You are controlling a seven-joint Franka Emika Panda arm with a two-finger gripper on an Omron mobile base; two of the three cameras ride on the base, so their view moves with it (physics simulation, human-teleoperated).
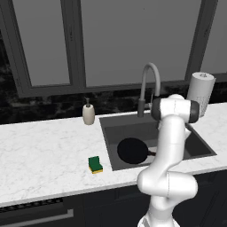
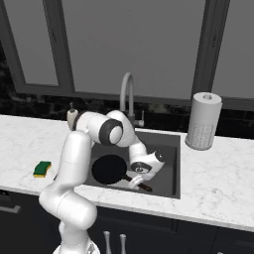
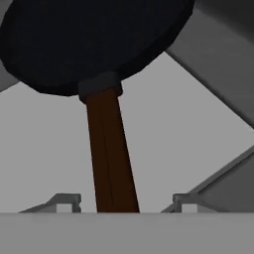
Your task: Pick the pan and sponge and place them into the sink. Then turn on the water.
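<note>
Pan lies in sink, handle between jaws, which stand apart, gripping nothing. Sponge sits on desk, left of sink, well apart from jaws.

Kitchen, rendered, sink station under a window.
White marble surface with recessed dark sink, gooseneck faucet, soap dispenser, paper-towel roll, sponge; dark cabinet fronts below, black tile backsplash behind.
</note>
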